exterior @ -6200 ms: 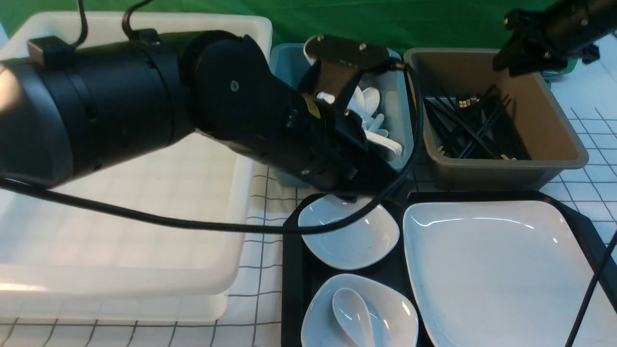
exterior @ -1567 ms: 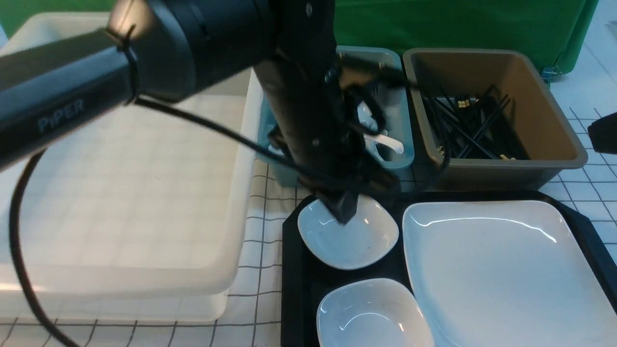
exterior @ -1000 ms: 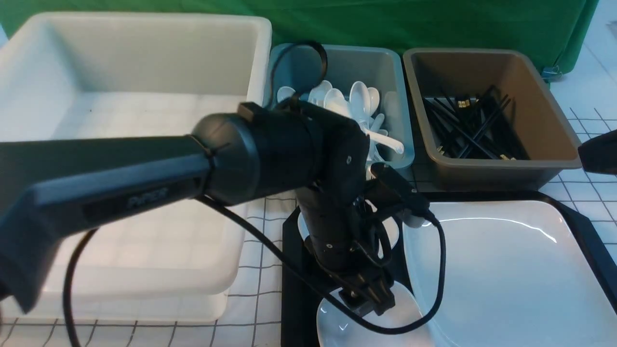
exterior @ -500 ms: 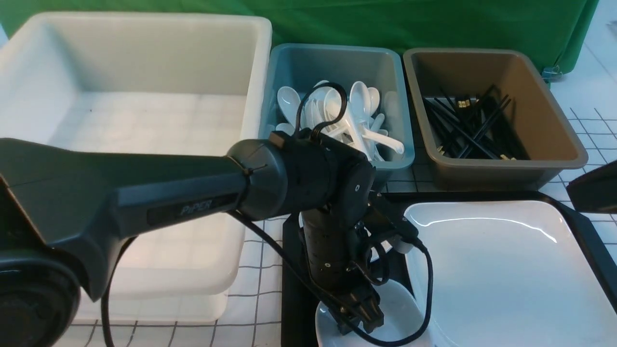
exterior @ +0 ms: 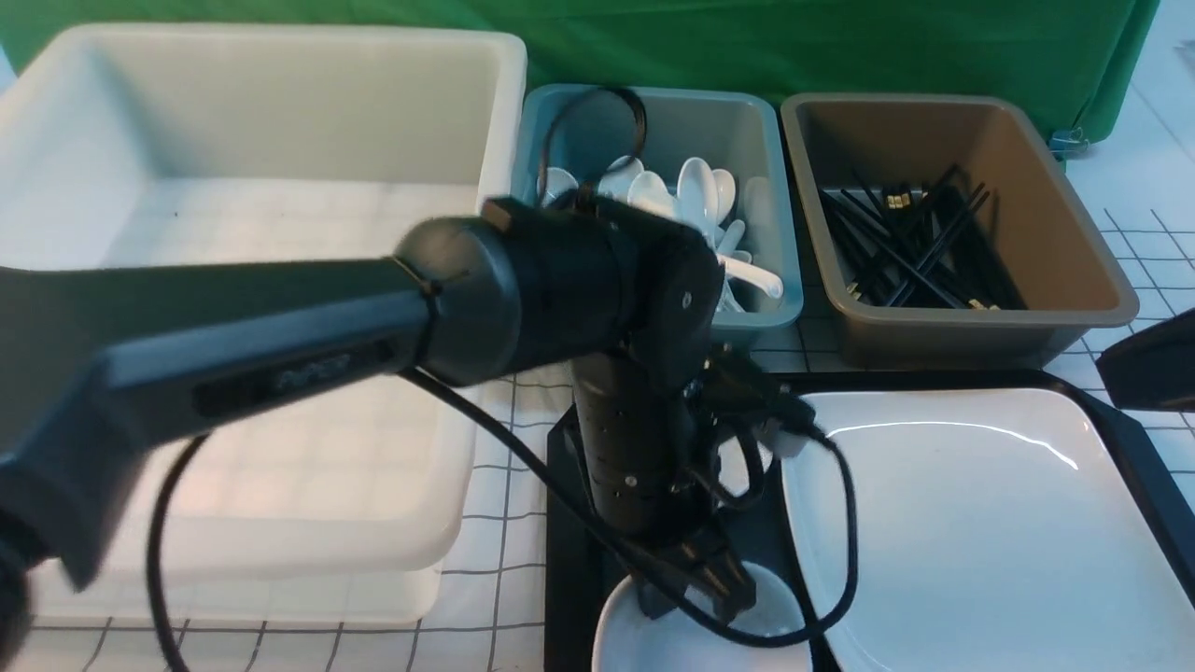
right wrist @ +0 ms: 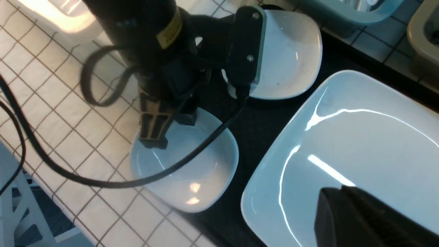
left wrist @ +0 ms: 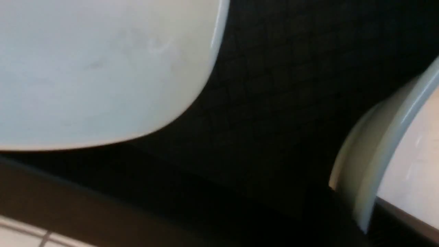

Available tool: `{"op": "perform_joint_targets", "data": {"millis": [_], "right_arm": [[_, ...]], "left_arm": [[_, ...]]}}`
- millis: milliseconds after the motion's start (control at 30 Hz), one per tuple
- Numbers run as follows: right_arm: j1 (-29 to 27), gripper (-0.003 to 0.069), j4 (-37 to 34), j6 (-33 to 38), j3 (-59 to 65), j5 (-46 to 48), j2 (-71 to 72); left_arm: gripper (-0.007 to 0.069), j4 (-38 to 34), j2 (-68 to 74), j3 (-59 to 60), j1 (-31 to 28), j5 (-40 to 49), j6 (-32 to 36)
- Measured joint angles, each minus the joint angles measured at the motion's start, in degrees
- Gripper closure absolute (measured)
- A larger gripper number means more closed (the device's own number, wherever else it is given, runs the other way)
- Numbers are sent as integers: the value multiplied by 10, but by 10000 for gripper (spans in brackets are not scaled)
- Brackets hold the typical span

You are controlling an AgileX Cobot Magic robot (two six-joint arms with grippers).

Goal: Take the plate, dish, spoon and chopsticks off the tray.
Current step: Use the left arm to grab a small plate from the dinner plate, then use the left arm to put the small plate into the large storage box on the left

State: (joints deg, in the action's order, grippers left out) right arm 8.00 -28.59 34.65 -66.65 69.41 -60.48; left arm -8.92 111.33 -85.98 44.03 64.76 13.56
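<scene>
My left gripper point(exterior: 700, 588) points down at the near left of the black tray point(exterior: 565, 560) and is shut on the rim of the near small white dish point(right wrist: 192, 164). That rim point(left wrist: 370, 171) runs between the jaws. A second small dish point(right wrist: 291, 58) sits farther back on the tray, mostly hidden by the arm in the front view. The large white plate point(exterior: 971, 532) fills the tray's right side. My right gripper point(right wrist: 339, 192) hovers shut and empty over the plate. Neither spoon nor chopsticks show on the tray.
A large white tub point(exterior: 243, 280) stands at the left. Behind the tray, a blue bin point(exterior: 775, 280) holds several white spoons and a brown bin point(exterior: 1074, 271) holds several black chopsticks. My left arm's cable point(exterior: 840, 523) loops over the tray.
My left gripper is now shut on the near dish's rim. The dish is in about the same place and the arm has come down. The right gripper has moved a good way and risen.
</scene>
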Motion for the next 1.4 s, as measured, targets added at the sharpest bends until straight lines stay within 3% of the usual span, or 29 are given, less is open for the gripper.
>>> {"op": "perform_joint_targets", "data": {"millis": [233,400,533,633,767,933,1133,1233,1367,1400], "right_arm": [[0,642,-5,0,0,-11,1],[0,639,-61,15,-3,-36,18],[3,639,-141,73,-29,-61,22],[19,639,-155,89,-40,-71,16],[77,639,-159,97,-44,-78,-7],[151,639,-156,102,-45,-99,-37],[210,639,-128,99,-45,-150,-66],[216,639,-123,90,-45,-168,-78],[217,639,-119,88,-45,-176,-83],[217,639,-119,88,-45,-176,-83]], "left_arm": [[606,-3,-74,-76,-11,3,-20],[606,-11,-124,-126,-75,5,-41],[606,-37,-165,-131,-189,12,-48],[606,-56,-181,-123,-264,20,-48],[606,-96,-189,-59,-411,3,-48],[606,-139,-189,50,-514,-45,-48],[590,-161,-185,182,-531,-142,-48],[525,-182,-170,220,-531,-187,-48],[376,-191,-144,229,-531,-165,-49],[376,-191,-143,229,-531,-162,-49]]}}
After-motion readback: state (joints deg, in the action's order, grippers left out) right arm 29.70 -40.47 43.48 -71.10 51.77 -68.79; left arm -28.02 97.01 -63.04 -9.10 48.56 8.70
